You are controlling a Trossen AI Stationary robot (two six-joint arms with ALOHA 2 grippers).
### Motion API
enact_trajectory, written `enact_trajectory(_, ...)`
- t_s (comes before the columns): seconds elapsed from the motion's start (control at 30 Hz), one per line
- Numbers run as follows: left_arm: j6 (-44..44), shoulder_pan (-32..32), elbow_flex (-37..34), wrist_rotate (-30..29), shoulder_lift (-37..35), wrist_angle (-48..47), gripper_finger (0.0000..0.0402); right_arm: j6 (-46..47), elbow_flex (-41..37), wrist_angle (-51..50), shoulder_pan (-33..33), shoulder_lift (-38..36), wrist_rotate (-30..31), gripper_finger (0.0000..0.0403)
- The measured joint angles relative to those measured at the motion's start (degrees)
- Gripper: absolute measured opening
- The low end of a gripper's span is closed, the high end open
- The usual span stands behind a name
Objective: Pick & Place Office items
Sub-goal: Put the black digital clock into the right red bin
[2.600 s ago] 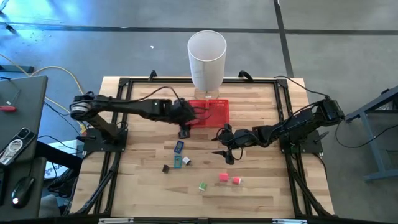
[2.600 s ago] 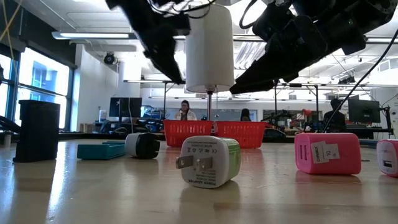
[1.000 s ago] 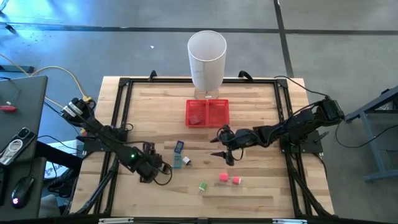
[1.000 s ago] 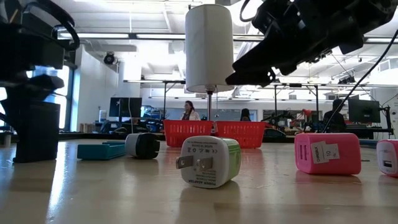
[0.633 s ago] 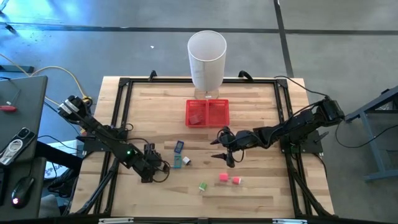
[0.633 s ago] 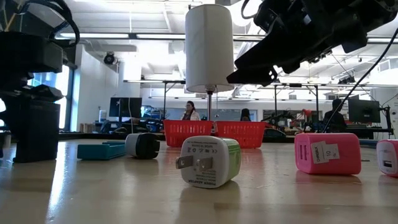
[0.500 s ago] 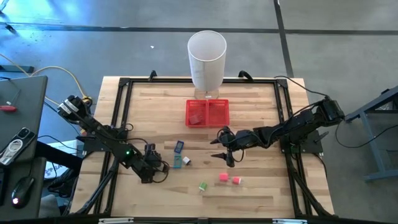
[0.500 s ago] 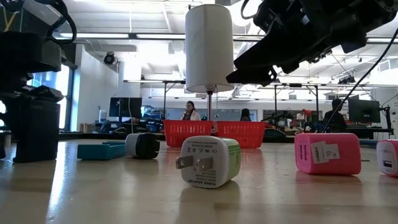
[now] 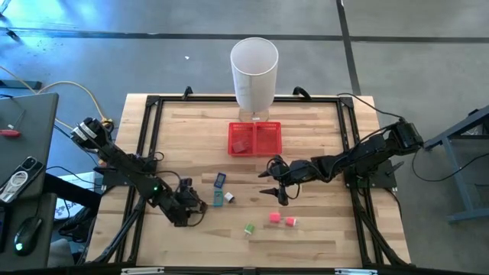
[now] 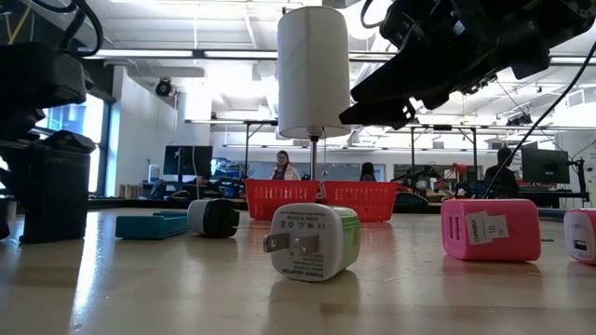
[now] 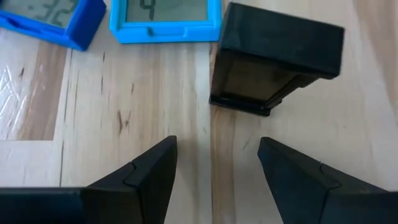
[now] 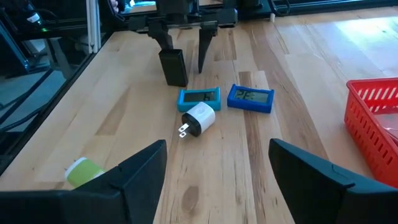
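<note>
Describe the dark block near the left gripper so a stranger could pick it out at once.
Start at the red tray in the middle of the table, then go toward the front-left corner, where the left gripper sits open and low. The dark block stands on the wood just ahead of its fingers, near two flat blue clocks. It is the only near-black piece, and it stands upright.

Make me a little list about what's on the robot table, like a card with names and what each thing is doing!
left gripper: open, low over the wood, just short of the dark block
right gripper: open, empty, hovering mid-table
dark block: standing upright, not held
two blue displays: flat, side by side
white plug: lying beside the displays
green-white plug: on its side
pink blocks: near the front edge
red tray: one piece in its left compartment
white bin: behind the tray
</note>
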Motion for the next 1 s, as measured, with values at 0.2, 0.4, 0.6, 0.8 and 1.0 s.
enact_trajectory(0.2, 0.00, -0.30, 0.00, 0.02, 0.02, 1.02, 0.0226, 0.00, -0.01, 0.01, 0.00, -0.01, 0.00, 0.0270)
enact_trajectory(0.4, -0.39, -0.40, 0.00, -1.55, 0.07, 1.81, 0.0226, 0.00, -0.01, 0.00, 0.00, -0.02, 0.00, 0.0270)
enact_trajectory(0.6, 0.07, -0.60, 0.00, -2.72, 0.09, 1.73, 0.0226, 0.00, -0.01, -0.02, 0.00, -0.01, 0.00, 0.0270)
enact_trajectory(0.8, 0.11, -1.60, 0.00, -3.47, 0.07, 1.71, 0.0226, 0.00, -0.01, -0.02, 0.00, 0.00, 0.00, 0.0270)
enact_trajectory(1.0, -1.10, -2.23, 0.00, -4.34, 0.07, 2.54, 0.0226, -0.01, -0.01, 0.00, 0.00, -0.01, 0.15, 0.0270)
